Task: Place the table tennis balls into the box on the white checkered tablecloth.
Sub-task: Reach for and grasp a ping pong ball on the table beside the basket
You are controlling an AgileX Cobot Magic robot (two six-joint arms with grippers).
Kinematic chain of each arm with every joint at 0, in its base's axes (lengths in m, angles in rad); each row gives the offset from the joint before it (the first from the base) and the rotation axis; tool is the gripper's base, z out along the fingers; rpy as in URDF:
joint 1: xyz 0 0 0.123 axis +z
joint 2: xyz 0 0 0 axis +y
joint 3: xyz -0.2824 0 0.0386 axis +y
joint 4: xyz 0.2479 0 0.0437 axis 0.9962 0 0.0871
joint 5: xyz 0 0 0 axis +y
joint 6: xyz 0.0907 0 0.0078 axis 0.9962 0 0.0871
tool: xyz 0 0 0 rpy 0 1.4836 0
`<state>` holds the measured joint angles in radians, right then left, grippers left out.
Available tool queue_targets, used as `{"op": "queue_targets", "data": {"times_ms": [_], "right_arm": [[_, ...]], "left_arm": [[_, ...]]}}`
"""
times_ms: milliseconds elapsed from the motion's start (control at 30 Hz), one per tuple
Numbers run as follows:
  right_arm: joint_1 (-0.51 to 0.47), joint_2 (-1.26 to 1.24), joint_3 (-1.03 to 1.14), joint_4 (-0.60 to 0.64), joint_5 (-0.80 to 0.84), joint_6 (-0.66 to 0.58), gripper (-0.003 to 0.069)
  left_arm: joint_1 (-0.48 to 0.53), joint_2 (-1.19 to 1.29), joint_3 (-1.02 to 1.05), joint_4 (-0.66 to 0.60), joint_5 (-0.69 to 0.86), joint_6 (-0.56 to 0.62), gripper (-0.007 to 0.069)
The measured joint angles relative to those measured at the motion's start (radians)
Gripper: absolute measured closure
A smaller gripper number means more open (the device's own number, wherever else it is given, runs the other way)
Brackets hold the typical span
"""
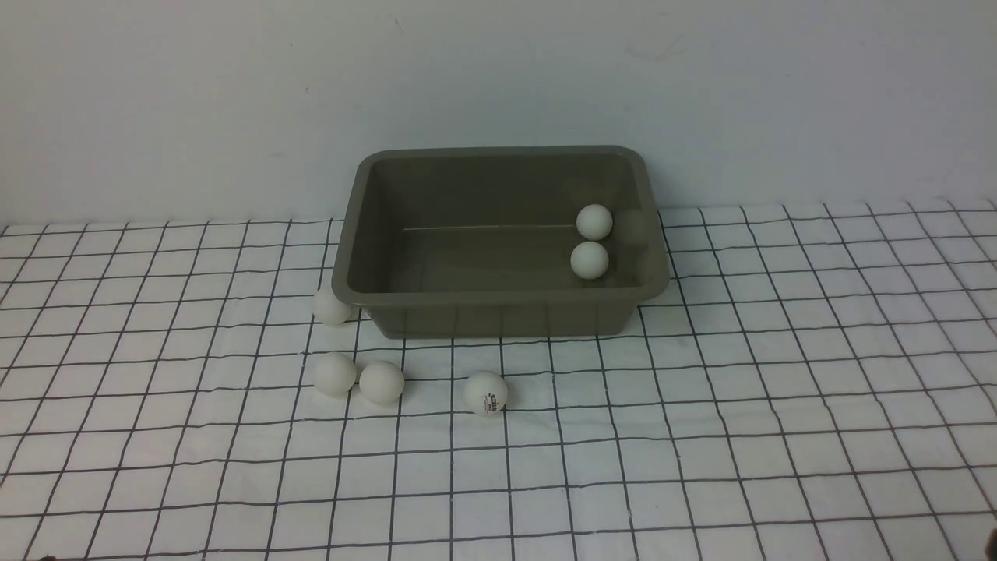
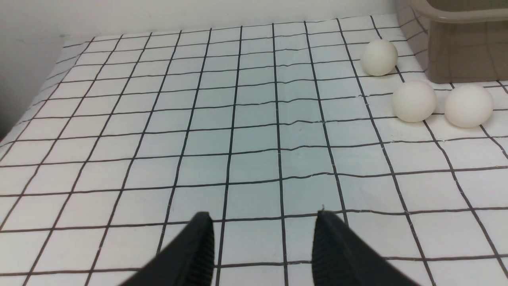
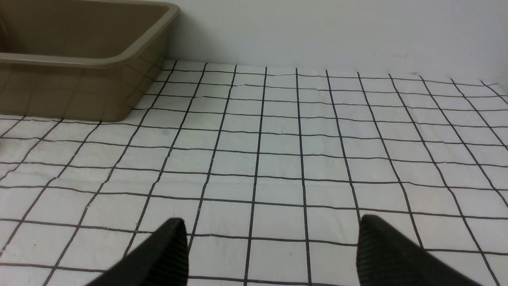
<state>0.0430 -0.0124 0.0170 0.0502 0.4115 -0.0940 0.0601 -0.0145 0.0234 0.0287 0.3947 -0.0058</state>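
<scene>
The olive-grey box (image 1: 498, 308) stands on the white checkered tablecloth (image 1: 701, 405) at the back middle. Two white balls lie inside it at its right end (image 1: 594, 222) (image 1: 590, 260). Several balls lie on the cloth outside: one at the box's front left corner (image 1: 332, 306), a touching pair (image 1: 335, 374) (image 1: 382, 382), and one with a dark logo (image 1: 486, 393). The left wrist view shows three of them (image 2: 379, 57) (image 2: 414, 101) (image 2: 468, 106) beside the box (image 2: 460, 47). My left gripper (image 2: 264, 222) is open and empty over bare cloth. My right gripper (image 3: 272, 226) is open and empty; the box (image 3: 79, 59) lies ahead of it.
A plain light wall (image 1: 498, 78) rises just behind the box. The cloth's left edge shows in the left wrist view (image 2: 24, 119). Only slivers of both grippers show in the front view.
</scene>
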Motion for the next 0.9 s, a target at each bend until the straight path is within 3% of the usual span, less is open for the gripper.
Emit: {"op": "queue_targets", "data": {"times_ms": [500,767,900], "right_arm": [[0.0,0.0,0.0,-0.002,-0.001,0.0,0.0143],[0.0,0.0,0.0,-0.002,-0.001,0.0,0.0143],[0.0,0.0,0.0,-0.002,-0.001,0.0,0.0143]], "left_arm": [[0.0,0.0,0.004,-0.029,-0.032,-0.024,0.0314],[0.0,0.0,0.005,-0.527,-0.271,-0.235,0.0314],[0.0,0.0,0.005,-0.635,-0.297,-0.234,0.0314]]}}
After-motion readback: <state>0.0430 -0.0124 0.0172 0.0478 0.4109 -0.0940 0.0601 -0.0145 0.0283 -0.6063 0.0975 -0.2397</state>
